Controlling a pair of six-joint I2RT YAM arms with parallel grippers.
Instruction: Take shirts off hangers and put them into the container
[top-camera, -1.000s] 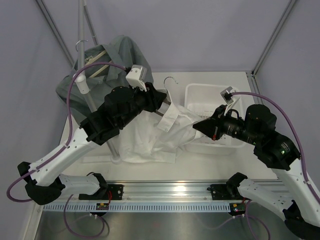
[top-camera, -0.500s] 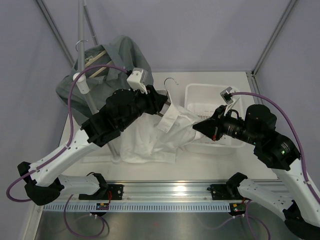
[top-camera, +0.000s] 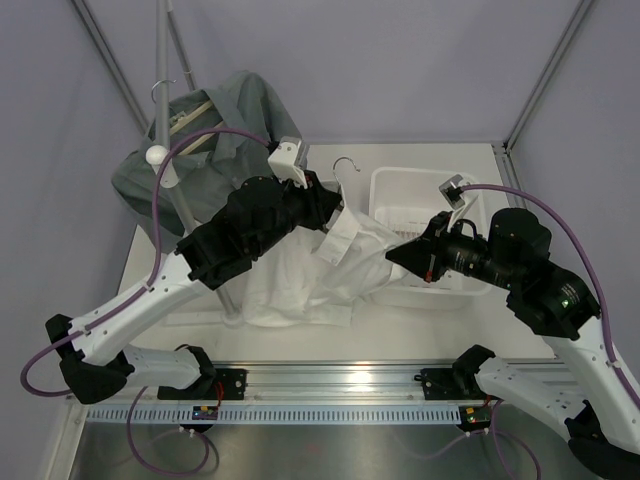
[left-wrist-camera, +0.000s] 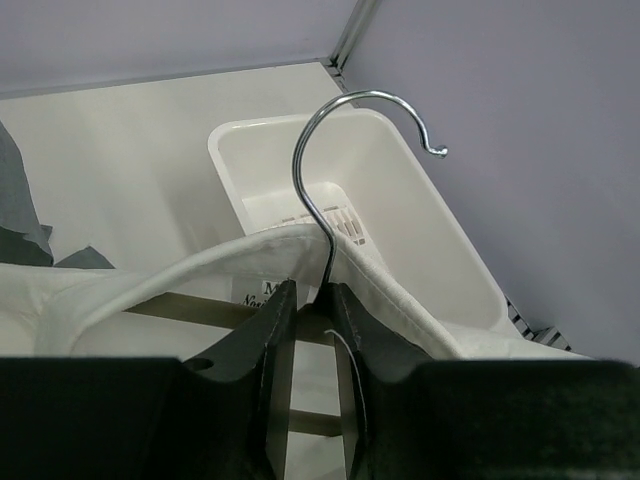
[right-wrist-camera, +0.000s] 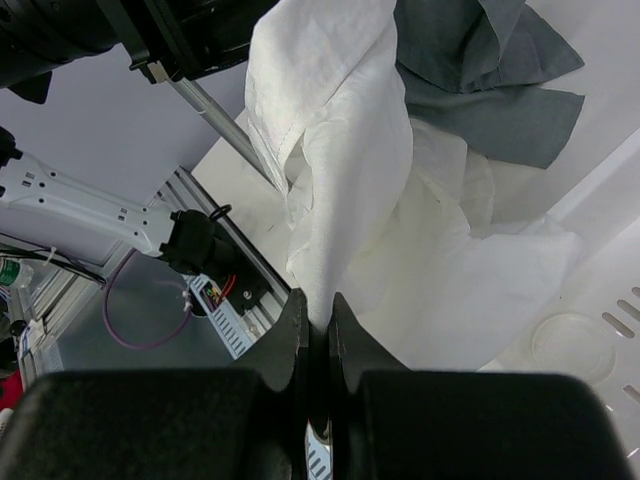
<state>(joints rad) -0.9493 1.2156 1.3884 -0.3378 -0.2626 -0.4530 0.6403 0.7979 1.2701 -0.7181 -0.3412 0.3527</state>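
The white shirt (top-camera: 305, 285) hangs from a light-wood hanger (left-wrist-camera: 190, 310) whose metal hook (left-wrist-camera: 318, 150) rises beside the container (top-camera: 395, 185). My left gripper (top-camera: 334, 205) is shut on the hanger's middle, a finger on each side of the hook's base (left-wrist-camera: 312, 292). My right gripper (top-camera: 392, 255) is shut on a fold of the white shirt (right-wrist-camera: 345, 160), which stretches up from its jaws (right-wrist-camera: 311, 300). The grey-green shirt (top-camera: 235, 115) stays on a second hanger (top-camera: 188, 112) at the back left. The white container (left-wrist-camera: 425, 215) holds no shirt.
A metal pole (top-camera: 168, 55) and a white-tipped rail post (top-camera: 156, 156) stand at the back left beside the grey-green shirt (right-wrist-camera: 480, 60). The white shirt's lower part drapes on the table in front of the post. The arms' base rail (top-camera: 340, 385) runs along the near edge.
My left arm has shifted a little right and forward with the hanger, and its jaws have narrowed onto it. The right arm has held still on the shirt.
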